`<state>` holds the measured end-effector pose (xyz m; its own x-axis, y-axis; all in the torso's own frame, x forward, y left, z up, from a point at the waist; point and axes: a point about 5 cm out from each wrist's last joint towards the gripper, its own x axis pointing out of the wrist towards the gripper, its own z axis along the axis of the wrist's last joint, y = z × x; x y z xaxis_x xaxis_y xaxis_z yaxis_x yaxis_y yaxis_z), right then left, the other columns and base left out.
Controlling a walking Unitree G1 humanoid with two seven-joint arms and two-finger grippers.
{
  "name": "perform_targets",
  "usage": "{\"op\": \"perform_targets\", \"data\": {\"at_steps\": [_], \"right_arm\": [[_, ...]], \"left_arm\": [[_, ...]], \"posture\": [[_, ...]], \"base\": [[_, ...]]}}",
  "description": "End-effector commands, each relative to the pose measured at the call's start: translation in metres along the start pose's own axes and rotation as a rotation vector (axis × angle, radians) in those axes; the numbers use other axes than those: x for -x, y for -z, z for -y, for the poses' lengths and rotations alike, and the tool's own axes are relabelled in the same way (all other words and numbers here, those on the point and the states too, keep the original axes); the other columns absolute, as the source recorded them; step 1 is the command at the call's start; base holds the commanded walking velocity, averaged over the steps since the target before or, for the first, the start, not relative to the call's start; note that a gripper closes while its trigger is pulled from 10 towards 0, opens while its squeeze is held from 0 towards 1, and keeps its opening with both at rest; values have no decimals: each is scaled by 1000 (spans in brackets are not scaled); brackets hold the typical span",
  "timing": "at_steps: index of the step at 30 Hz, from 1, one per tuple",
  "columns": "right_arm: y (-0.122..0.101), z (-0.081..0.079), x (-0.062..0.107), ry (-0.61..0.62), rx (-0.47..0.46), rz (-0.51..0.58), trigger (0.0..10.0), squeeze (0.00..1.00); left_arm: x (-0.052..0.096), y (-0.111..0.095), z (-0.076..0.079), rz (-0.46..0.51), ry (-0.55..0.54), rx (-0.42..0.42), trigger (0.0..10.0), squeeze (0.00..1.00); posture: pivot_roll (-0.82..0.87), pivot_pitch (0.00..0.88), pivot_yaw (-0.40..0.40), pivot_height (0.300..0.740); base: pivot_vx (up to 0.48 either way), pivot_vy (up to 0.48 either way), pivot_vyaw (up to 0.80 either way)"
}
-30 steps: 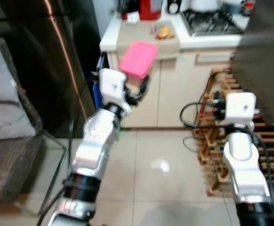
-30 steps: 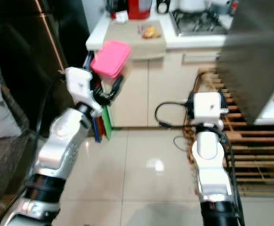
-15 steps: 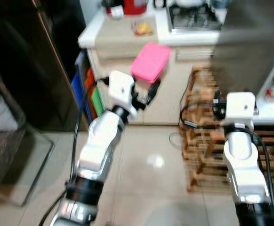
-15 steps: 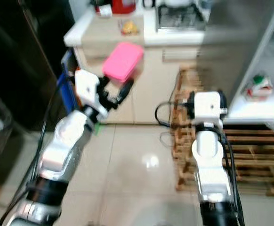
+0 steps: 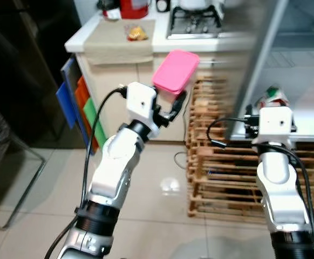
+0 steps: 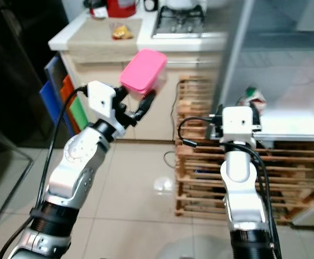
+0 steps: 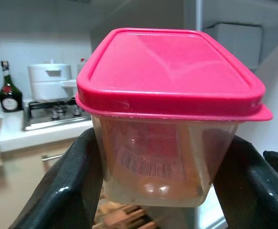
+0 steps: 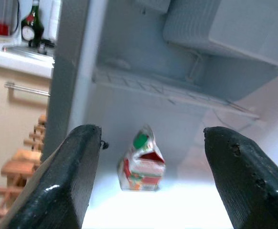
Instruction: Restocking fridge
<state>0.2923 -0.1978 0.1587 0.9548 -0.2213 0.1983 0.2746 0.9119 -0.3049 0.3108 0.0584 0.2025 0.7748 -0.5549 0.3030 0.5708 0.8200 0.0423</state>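
While the left gripper (image 7: 167, 191) clamps it, the container (image 7: 170, 119) shows a pink lid.

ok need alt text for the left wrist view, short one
A clear plastic container with a pink lid is held between the left gripper's two black jaws, close to the camera. Behind it, a white pot on a stove and a dark bottle stand on a kitchen counter.

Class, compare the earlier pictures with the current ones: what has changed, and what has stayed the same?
The robot has turned right: the open fridge and the carton on its shelf have come into sight. The left gripper still holds the pink-lidded container; the right gripper stays open.
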Motion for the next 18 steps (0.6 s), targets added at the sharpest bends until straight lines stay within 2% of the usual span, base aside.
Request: {"op": "perform_targets", "data": {"at_steps": [1, 13, 18], "right_arm": [[-5, -4, 0, -10, -4, 18, 10000, 0], [-4, -3, 2, -11, 0, 15, 10000, 0], [-3, -3, 3, -17, 9, 5, 10000, 0]], "left_arm": [[3, 0, -6, -7, -12, -6, 10000, 0], [1, 2, -6, -12, -15, 10, 10000, 0], [-2, 3, -11, -21, -41, 2, 10000, 0]], "posture": [[-162, 0, 95, 740], [-167, 0, 97, 740], [-167, 0, 97, 740]], "base": [[0, -469, 0], [0, -469, 0], [0, -50, -142]]}}
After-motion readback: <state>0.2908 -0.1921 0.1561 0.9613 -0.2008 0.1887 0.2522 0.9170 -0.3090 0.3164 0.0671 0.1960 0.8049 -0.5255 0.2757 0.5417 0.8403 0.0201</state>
